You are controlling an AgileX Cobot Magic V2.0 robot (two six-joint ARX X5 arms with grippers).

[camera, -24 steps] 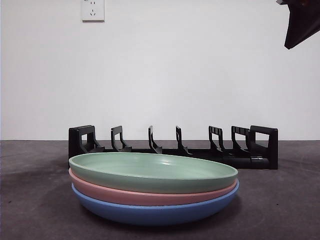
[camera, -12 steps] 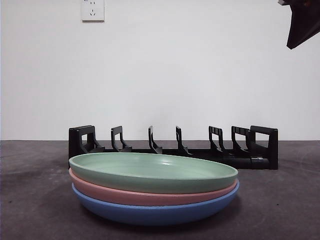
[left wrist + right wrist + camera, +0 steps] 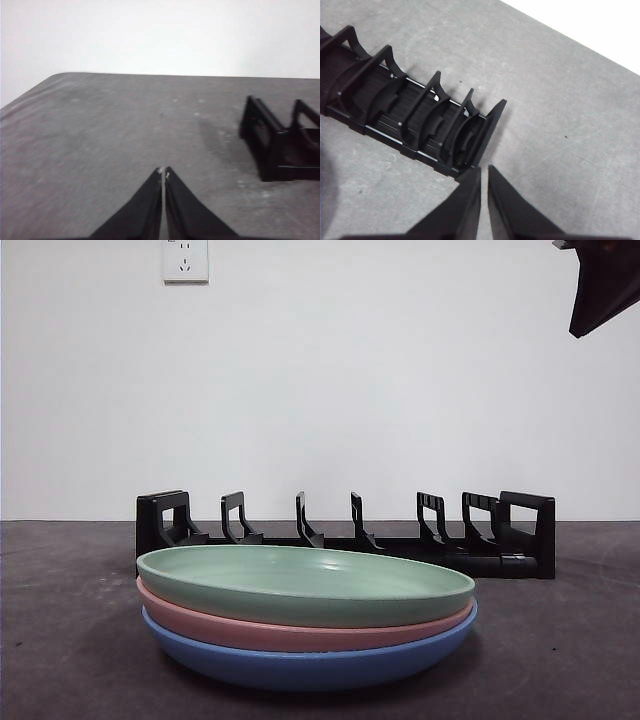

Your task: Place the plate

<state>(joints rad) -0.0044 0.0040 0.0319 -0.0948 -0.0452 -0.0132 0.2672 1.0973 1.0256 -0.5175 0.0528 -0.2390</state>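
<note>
The green plate [image 3: 305, 585], pink plate [image 3: 300, 630] and blue plate [image 3: 310, 665] look smooth, faintly glossy (likely plastic); the black rack [image 3: 345, 532] looks matt plastic; the grey table [image 3: 70, 640] looks matt, slightly mottled.

top plate [image 3: 300, 580]: pale green, plain
middle plate [image 3: 300, 633]: pink, plain
bottom plate [image 3: 300, 665]: blue, plain
rack [image 3: 345, 535]: black all over
table [image 3: 60, 640]: dark grey, faintly mottled with lighter specks
wall [image 3: 350, 380]: white, unmarked
socket [image 3: 186, 260]: white
left gripper [image 3: 163, 173]: black
right gripper [image 3: 484, 170]: black
</note>
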